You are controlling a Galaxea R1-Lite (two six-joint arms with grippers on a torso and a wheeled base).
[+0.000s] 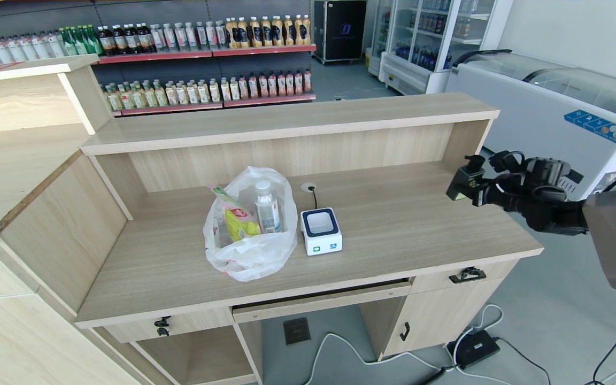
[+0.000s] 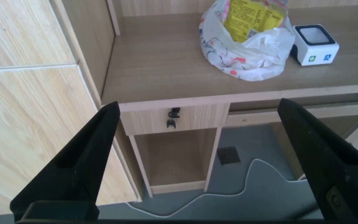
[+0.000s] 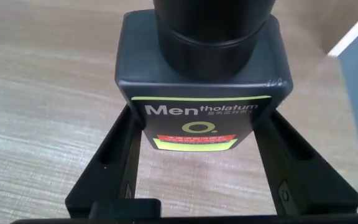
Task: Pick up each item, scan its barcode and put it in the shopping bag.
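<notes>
Right claw (image 3: 201, 152): gripping black bottle (image 3: 201, 68) over tabletop (image 1: 404, 224). Left claw (image 2: 197, 165): spread wide, empty. Bag (image 1: 254, 258), scanner (image 1: 321, 230): side by side on tabletop.

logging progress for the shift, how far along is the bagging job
Done: a snack packet and a clear bottle sit in the shopping bag. In hand: the right gripper holds a dark bottle above the desk's right end, away from the scanner. Left: scan it, bag it. The left gripper is open, empty.

Cap of black bottle (image 3: 201, 68) cut off by picture edge; snack packet (image 1: 237, 220) partly veiled by shopping bag (image 1: 254, 256).
</notes>
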